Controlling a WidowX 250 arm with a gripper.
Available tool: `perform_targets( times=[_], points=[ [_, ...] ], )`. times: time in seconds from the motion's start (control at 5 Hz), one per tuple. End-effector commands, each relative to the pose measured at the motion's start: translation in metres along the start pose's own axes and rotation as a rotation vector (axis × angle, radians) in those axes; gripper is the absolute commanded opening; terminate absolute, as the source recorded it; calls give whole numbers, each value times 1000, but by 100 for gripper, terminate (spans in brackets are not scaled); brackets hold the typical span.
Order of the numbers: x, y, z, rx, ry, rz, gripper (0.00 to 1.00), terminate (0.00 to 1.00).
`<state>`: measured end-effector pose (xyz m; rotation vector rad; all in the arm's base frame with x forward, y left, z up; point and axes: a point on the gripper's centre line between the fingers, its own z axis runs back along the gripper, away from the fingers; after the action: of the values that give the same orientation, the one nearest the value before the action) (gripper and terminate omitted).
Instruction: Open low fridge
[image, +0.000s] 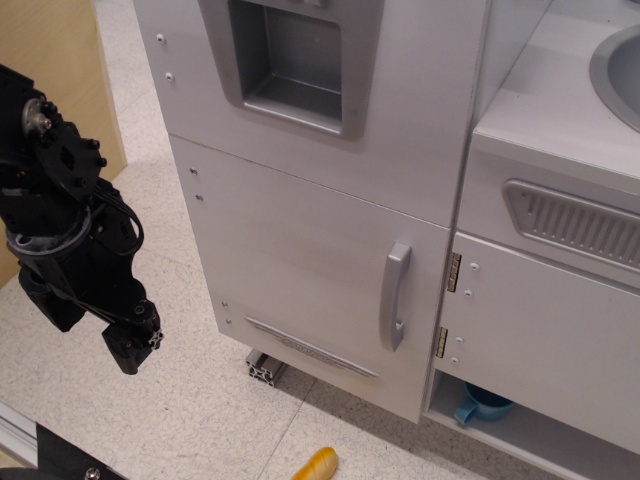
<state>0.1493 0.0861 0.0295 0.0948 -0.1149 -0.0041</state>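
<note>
Meanwhile, low fridge (310, 270) shut, handle (395, 295) at right edge; gripper (133, 345) well left, jaws' state unclear.

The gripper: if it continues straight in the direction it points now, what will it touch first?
The gripper points down and slightly right, left of the low fridge door. It would probably meet the speckled floor first, not the door or its handle, though depth is hard to judge.
</note>
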Motion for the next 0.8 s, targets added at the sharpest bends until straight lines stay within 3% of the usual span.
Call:
perform_targets(
  times=[0.0, 0.4, 0.6],
  points=[
    [0, 0, 0, 0, 0, 0, 100, 0],
    [35, -57, 2, -77, -31, 43, 100, 0],
    [53, -87, -5, -87, -84, 17, 100, 0]
  ],
)
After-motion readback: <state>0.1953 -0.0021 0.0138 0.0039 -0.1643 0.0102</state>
